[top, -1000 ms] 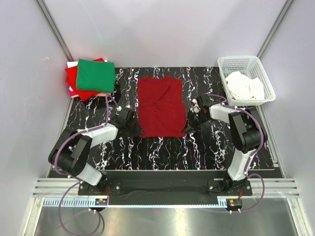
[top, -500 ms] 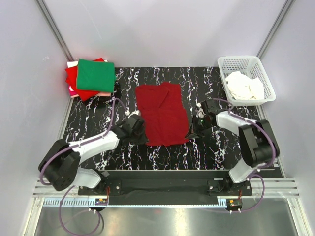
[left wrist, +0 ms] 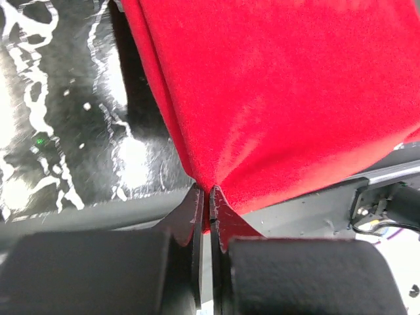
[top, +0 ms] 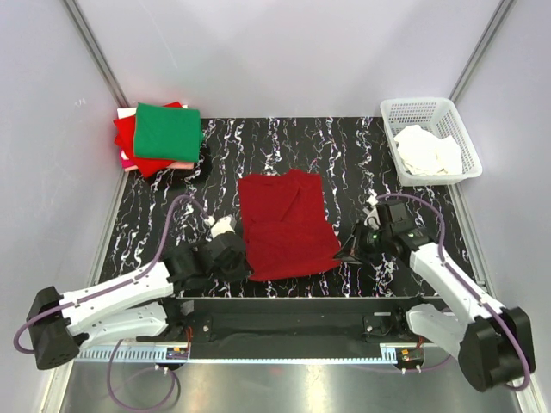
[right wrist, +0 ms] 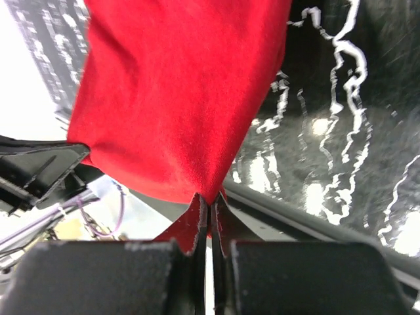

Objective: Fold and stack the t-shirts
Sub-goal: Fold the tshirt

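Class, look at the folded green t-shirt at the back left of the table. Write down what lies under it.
Under the green t-shirt lies a folded bright red t-shirt, with a pale pink edge below. How many more lie hidden beneath cannot be seen.

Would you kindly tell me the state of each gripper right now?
Left gripper: shut on the crimson t-shirt.
Right gripper: shut on the same t-shirt.

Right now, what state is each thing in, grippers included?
dark red t-shirt: folded lengthwise, its near end held up off the table.
left gripper: shut on the shirt's near left corner.
right gripper: shut on its near right corner.
bright red t-shirt: folded, far left.
green t-shirt: folded, lying on the bright red one.
basket: upright, holding white cloth.
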`<state>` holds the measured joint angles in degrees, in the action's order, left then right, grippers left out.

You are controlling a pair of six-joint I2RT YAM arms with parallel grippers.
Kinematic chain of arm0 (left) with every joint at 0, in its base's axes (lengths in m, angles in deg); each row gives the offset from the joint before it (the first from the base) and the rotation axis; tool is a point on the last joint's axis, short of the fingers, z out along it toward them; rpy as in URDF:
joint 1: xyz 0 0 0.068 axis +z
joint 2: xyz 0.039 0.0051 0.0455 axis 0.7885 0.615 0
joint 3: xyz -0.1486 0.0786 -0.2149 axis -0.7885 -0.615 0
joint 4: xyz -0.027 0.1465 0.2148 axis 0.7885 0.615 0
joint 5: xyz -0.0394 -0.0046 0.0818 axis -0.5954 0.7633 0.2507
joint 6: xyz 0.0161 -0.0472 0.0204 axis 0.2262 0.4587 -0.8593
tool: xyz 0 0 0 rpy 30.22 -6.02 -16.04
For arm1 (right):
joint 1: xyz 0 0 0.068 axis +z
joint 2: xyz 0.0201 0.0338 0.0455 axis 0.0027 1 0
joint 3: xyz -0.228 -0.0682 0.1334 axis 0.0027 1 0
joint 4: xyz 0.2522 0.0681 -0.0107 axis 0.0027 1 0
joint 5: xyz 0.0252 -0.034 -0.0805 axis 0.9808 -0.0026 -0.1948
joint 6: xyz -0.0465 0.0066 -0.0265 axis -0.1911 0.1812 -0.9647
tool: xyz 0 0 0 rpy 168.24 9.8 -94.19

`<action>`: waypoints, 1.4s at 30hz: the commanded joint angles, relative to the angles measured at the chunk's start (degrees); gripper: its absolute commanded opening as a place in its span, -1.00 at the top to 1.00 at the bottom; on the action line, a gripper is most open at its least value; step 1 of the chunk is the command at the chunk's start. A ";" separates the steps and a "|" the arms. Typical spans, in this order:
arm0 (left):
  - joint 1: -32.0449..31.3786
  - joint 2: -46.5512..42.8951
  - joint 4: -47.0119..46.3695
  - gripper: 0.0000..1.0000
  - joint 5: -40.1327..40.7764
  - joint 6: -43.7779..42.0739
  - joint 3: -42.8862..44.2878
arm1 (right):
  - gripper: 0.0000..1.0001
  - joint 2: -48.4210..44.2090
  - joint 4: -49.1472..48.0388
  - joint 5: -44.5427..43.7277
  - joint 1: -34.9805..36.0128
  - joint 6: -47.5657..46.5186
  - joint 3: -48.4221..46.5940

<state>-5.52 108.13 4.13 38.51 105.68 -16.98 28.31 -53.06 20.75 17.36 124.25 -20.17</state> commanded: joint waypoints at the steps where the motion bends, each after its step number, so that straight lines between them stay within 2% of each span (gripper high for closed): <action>1: -0.45 -3.11 7.44 0.93 4.11 2.84 4.11 | 1.00 -4.77 2.47 0.40 0.28 3.91 -1.09; 4: -0.36 -2.15 10.78 0.84 5.95 0.29 8.43 | 1.00 -4.61 4.39 -2.32 0.28 3.31 -6.09; 8: 1.13 3.98 15.45 0.67 10.79 -4.88 19.31 | 1.00 1.27 6.86 -6.62 0.28 -0.12 -14.44; 13: 9.89 10.24 13.53 0.67 8.43 -14.82 26.10 | 1.00 8.57 7.48 -12.87 0.19 -4.07 -23.93; 18: 18.87 17.97 11.85 0.77 2.80 -22.37 32.33 | 1.00 19.12 5.72 -13.14 -0.34 -5.75 -31.49; 21: 19.42 20.44 11.33 0.79 1.65 -23.27 34.19 | 1.00 23.60 5.98 -11.91 -0.69 -6.72 -34.57; 23: 19.24 19.66 9.31 0.79 -1.15 -22.31 31.40 | 1.00 24.31 5.55 -11.65 -0.78 -7.07 -34.32; 24: 18.63 18.96 6.08 0.76 -2.20 -21.69 29.73 | 1.00 24.14 5.37 -11.65 -0.69 -6.98 -33.88; 25: 17.93 17.99 4.05 0.58 -3.87 -21.25 24.84 | 1.00 23.79 5.28 -12.17 -0.86 -7.24 -33.35; 28: 12.58 14.56 -3.60 0.32 -4.94 -17.92 16.30 | 1.00 21.69 5.19 -13.31 -0.69 -7.42 -29.67; 29: 10.82 13.86 -5.36 0.17 -4.77 -15.56 14.61 | 1.00 20.37 5.19 -13.49 -0.78 -7.42 -27.31; 32: 3.00 15.16 -12.21 0.01 -3.98 -9.85 9.60 | 1.00 17.03 3.62 -12.62 -0.86 -6.20 -21.60; 35: -6.48 19.55 -16.97 -0.14 -1.35 -6.58 9.23 | 1.00 13.43 2.12 -11.12 -0.86 -4.17 -15.54; 42: -17.49 31.94 -12.77 -0.18 5.51 -6.39 18.28 | 1.00 2.53 -0.43 -13.75 -0.86 5.48 0.30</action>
<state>-19.81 137.31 -6.88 38.86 97.74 -3.80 34.50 -51.47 8.44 16.84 124.42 -24.02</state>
